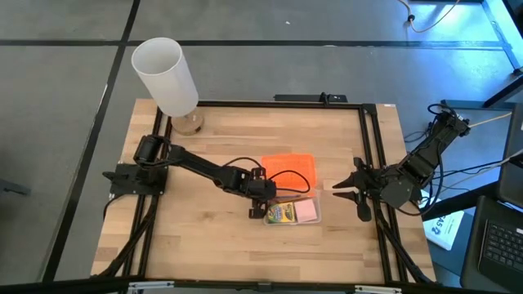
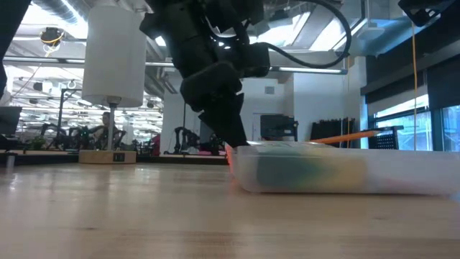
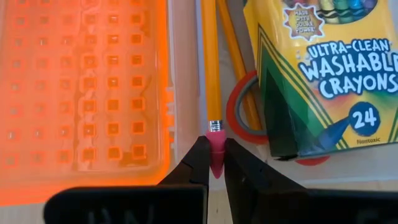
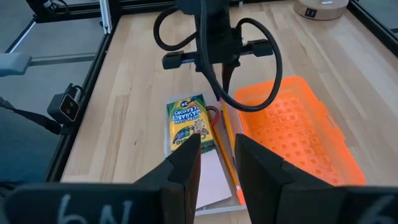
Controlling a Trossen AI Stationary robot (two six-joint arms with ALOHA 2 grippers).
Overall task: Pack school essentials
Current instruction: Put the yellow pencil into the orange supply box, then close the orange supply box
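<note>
Pale wooden planks make up the worktop (image 1: 204, 180), framed by a dark rail, and the clear plastic box (image 1: 296, 211) near its middle serves as the landmark. Inside that box lies the green-and-yellow crayon box (image 3: 323, 74), flat with its printed face up, and the pink sticky-note pad (image 1: 307, 211) sits just beside it in the same box. Under the crayon box's edge the red-handled scissors (image 3: 239, 112) show only a loop of their handle. Along the box wall nearest the orange lid (image 1: 289, 170) runs a thin orange pencil (image 3: 210, 59), with a second one slanting close by — both inside the box. The lid lies flat on the planks, touching the box's far side. The left end effector (image 3: 215, 163) is at the box's end, its two dark fingers pinching the pink eraser tip of the pencil. The right end effector (image 1: 345, 185) hangs off to the other side of the box, well apart from it, fingers spread and holding nothing. A tall white cylinder (image 1: 166, 77) on a round wooden base stands far from the box, by the worktop's back corner. From table height the box reads as a cloudy slab with green and yellow showing through its wall, and an open hall lies behind.
</note>
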